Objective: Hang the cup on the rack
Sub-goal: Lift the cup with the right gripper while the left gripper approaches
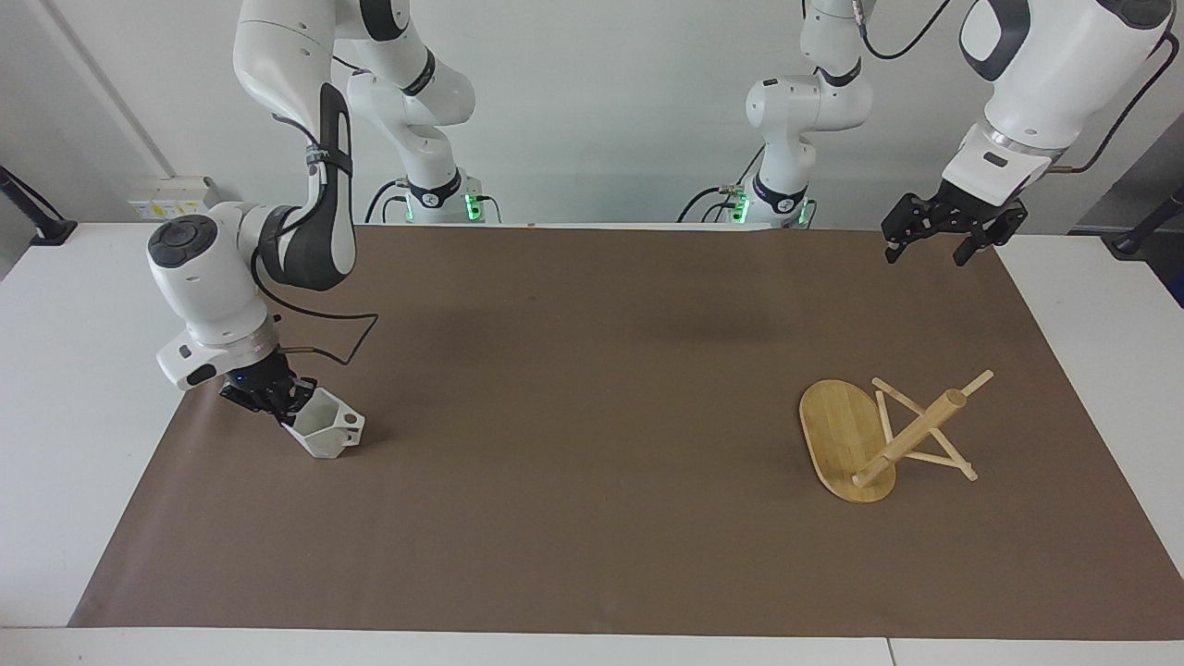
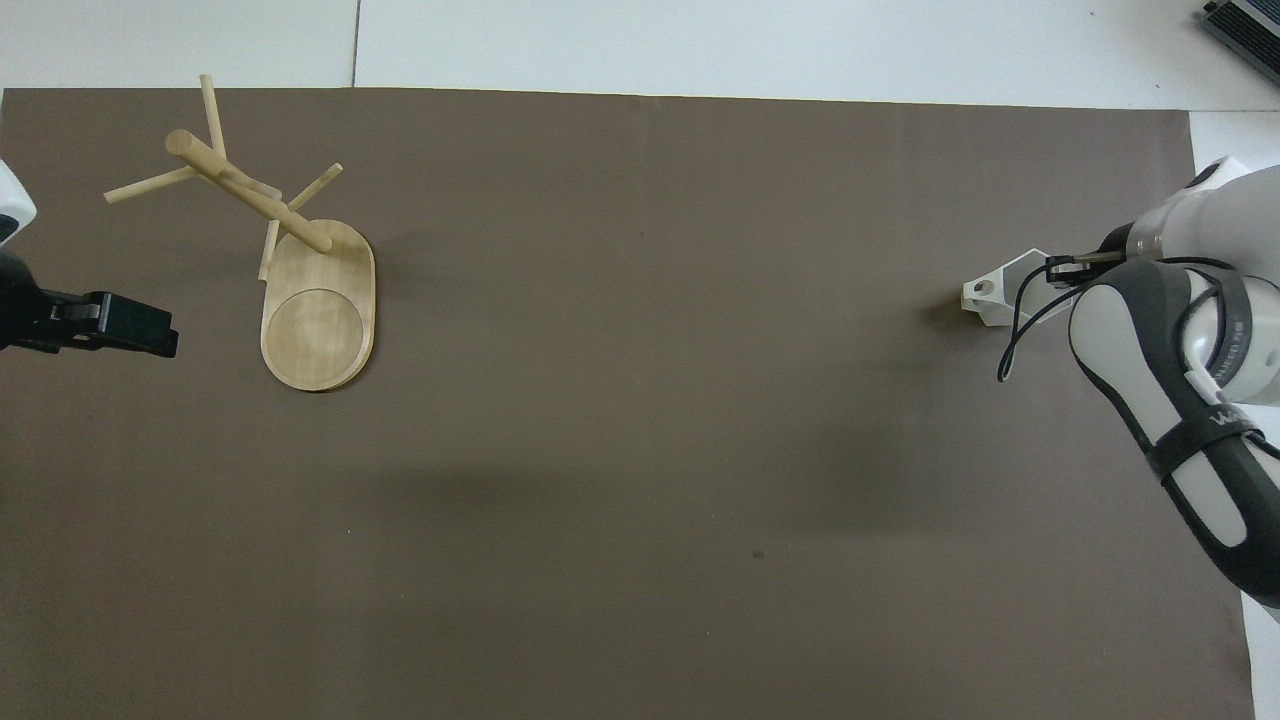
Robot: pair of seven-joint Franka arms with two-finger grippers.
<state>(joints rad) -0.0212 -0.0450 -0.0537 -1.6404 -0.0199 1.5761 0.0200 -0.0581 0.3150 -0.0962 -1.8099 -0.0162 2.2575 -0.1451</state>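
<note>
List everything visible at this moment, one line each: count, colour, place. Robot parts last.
cup: one, white, tilted at the right arm's end of the mat, rim gripped.
rack: one, light bamboo, upright at the left arm's end of the mat.
mat: one, brown, covering most of the table.
table: one, white.
right gripper: one, black, shut on the cup's rim.
left gripper: one, black, open, waiting in the air over the mat's edge, at its own end.

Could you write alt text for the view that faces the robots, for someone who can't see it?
The right gripper grips the rim of a tilted white faceted cup on a brown mat at its end of the table. A bamboo mug rack stands at the left arm's end, where the open left gripper waits in the air.
</note>
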